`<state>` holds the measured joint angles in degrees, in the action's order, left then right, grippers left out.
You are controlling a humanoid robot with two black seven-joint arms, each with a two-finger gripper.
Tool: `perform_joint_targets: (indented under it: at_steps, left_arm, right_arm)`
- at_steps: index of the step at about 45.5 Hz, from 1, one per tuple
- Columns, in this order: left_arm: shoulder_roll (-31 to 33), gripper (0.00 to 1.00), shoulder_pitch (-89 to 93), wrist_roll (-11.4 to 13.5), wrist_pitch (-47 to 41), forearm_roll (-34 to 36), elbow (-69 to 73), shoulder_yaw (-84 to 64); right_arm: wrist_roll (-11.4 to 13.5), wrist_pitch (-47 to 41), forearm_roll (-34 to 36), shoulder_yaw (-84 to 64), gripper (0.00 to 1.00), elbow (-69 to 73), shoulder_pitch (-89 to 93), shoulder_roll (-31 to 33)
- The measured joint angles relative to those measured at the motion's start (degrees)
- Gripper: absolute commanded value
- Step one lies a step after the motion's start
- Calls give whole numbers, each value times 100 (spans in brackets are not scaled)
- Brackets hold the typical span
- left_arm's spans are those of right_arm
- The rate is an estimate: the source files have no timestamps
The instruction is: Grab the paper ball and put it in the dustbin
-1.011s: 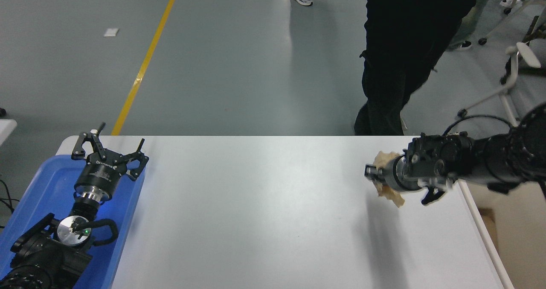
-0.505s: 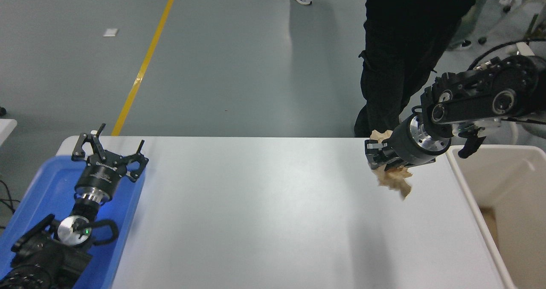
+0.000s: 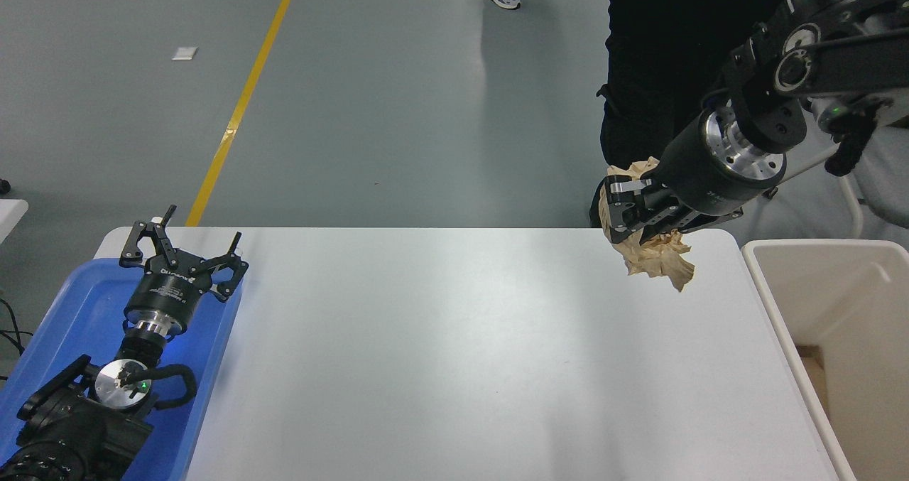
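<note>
Clearly, with the ball [image 3: 657,257] pinched only at its top by the right gripper [image 3: 628,214] above the tabletop [image 3: 440,353], it could be dropped short of the bin [image 3: 770,303].

The paper ball [image 3: 657,257] is tan-brown, its creases shading darker. The right gripper [image 3: 628,214] is black with silver pads, and a bare silver ring shows on its black wrist. The dustbin [image 3: 770,303] at the table's right edge is cream-beige, plain and unpatterned. The table [image 3: 454,353] is white with a soft grey sheen. At its left edge lies a bright blue tray [image 3: 64,310], and over it the left gripper [image 3: 183,253] is black with a silver disc and a small green light. The floor [image 3: 369,97] is grey-green, crossed by a yellow line [image 3: 245,97]. A person [image 3: 667,76] wears black.
</note>
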<state>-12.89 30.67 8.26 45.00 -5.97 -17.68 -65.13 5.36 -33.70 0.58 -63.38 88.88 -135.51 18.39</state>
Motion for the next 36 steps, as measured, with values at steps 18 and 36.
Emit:
perform_joint_targets:
  at_steps: [18,36]
  left_arm:
    - [-3,99,-1,0,0,0,0,-6]
    - [-3,99,-11,1,0,-9,1,-9]
  right_arm:
    - [17,4,12,-992,0,-72,-204,453]
    - [20,562,-24,-2096,0,-875,471,1955]
